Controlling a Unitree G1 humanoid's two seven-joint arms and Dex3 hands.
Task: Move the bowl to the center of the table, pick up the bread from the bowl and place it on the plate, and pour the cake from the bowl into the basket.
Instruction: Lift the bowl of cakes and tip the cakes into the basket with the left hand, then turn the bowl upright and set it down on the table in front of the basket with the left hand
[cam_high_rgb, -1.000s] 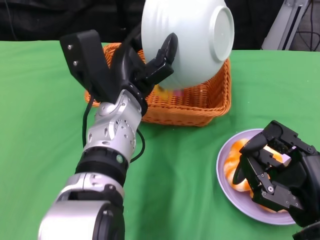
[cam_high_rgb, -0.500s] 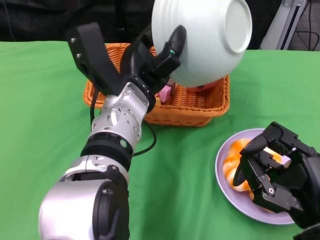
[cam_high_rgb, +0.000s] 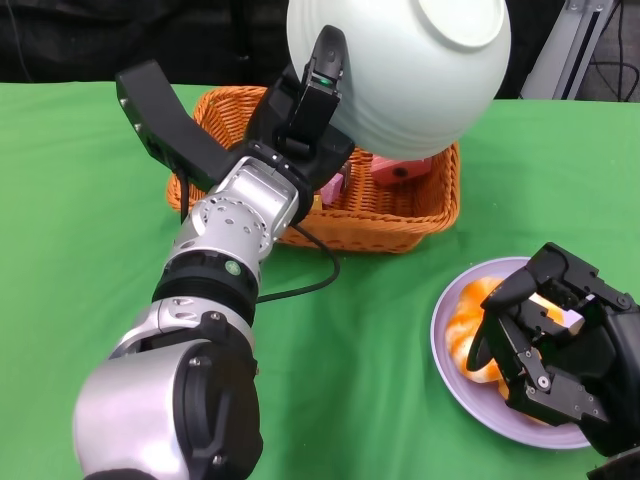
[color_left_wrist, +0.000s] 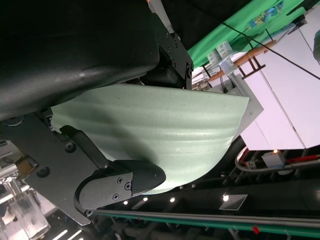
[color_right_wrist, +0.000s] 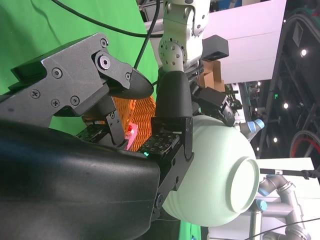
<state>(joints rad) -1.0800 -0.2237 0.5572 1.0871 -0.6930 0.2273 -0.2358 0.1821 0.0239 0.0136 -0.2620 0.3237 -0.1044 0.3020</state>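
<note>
1. The left hand (cam_high_rgb: 305, 110) is raised over the green bench (cam_high_rgb: 80, 200), its fingers clamped on the pale green bowl (cam_high_rgb: 400, 70); one finger runs up the bowl's ribbed outer wall.
2. The bowl is turned almost fully over, its foot ring facing up and away from the hand and its mouth pointing down.
3. In the left wrist view one of the hand's fingers (color_left_wrist: 120, 182) presses against the outside of the bowl's wall, the other is inside it, and the black shell covers the rim on the near side.
4. The orange wicker basket (cam_high_rgb: 400, 215) sits on the bench directly under the left hand and the bowl.
5. Inside the basket, just below and to the right of the left hand, lies a pink piece, the cake (cam_high_rgb: 400, 168); part of it is hidden by the bowl.
6. The right hand (cam_high_rgb: 555, 350) is held over the lavender plate (cam_high_rgb: 450, 370), well apart from the left hand and nearer the robot.
7. Its fingers are curled and overlap in view the orange-and-white bread (cam_high_rgb: 468, 335), which rests on the plate; I cannot tell whether they actually grip it, only cup it or are clear of it.
8. The right wrist view looks past that hand's own fingers to the upturned bowl and the basket's orange weave beyond.
</note>
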